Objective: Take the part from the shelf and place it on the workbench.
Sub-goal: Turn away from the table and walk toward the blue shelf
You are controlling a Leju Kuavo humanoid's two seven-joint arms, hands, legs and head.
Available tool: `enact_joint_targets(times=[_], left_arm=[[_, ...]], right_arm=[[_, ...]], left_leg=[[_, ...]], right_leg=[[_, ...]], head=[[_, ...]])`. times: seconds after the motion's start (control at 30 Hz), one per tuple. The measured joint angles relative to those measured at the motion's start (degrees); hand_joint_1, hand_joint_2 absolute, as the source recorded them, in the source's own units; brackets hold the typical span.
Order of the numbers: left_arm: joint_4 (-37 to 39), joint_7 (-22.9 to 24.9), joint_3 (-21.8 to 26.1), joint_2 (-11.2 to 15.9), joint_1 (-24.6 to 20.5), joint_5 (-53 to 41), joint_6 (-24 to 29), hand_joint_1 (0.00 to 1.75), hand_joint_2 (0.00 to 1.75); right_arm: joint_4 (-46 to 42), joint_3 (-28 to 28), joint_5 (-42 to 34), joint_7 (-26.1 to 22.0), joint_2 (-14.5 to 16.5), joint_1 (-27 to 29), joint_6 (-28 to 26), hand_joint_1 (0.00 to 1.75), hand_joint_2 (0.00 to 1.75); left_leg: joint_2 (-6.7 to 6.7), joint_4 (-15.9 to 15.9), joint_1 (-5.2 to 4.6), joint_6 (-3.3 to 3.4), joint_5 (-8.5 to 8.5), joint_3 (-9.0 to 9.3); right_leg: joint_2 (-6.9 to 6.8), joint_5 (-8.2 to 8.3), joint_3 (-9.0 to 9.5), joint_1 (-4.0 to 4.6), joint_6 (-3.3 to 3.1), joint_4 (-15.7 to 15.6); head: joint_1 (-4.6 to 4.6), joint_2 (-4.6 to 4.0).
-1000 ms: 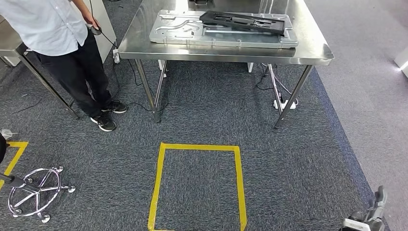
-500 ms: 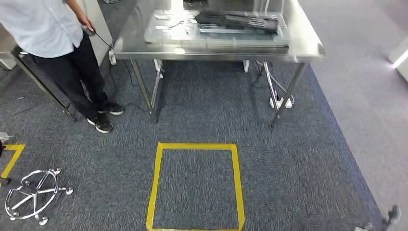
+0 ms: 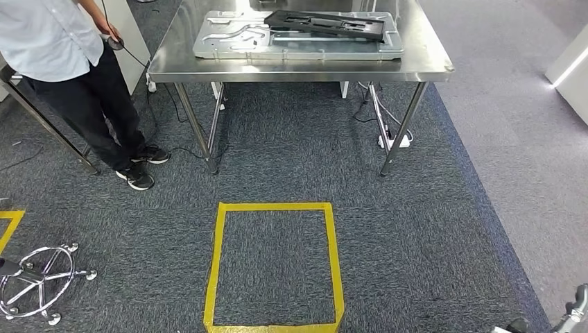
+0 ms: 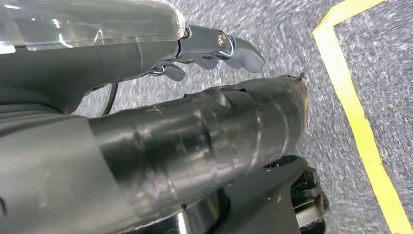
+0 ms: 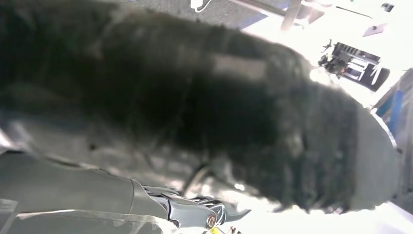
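Part on the table, well ahead of both robot hands

The black part (image 3: 324,24) lies lengthwise across the table (image 3: 298,67); left robot hand (image 4: 214,48) and right robot hand (image 5: 204,214) hang low, grip unclear.

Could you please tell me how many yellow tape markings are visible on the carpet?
2: a full yellow tape square in front of the steel table, and a yellow tape corner at the left edge, mostly cut off.
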Motion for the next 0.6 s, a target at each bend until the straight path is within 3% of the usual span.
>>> enact_joint_targets(times=[0.07, 0.3, 0.6], left_arm=[[0.0, -0.07, 0.09, -0.05, 0.06, -0.13, 0.0, 0.0, 0.0], [0.0, -0.2, 0.26, -0.04, -0.11, -0.33, 0.0, 0.0, 0.0], [0.0, -0.2, 0.27, -0.04, -0.1, -0.33, 0.0, 0.0, 0.0]], right_arm=[[-0.37, 0.75, -0.08, -0.02, -0.11, 0.25, -0.45, 0.0, 0.0], [-0.97, 1.94, -0.26, -0.02, -0.34, 0.82, -1.08, 0.0, 0.0], [-1.1, 2.28, -0.32, -0.02, -0.35, 1.04, -1.25, 0.0, 0.0]], left_leg=[[0.07, -0.14, -0.09, -0.44, 0.12, -0.04], [0.15, 0.16, -0.32, 0.07, 0.07, -0.26], [0.19, 0.26, -0.4, 0.27, 0.1, -0.31]], right_leg=[[0.02, -0.03, -0.09, -0.11, 0.1, 0.11], [0.09, 0.33, -0.05, -0.36, 0.68, -0.22], [0.1, 0.45, -0.08, -0.45, 0.96, -0.27]], head=[[0.0, 0.0], [0.0, 0.0], [0.01, 0.0]])
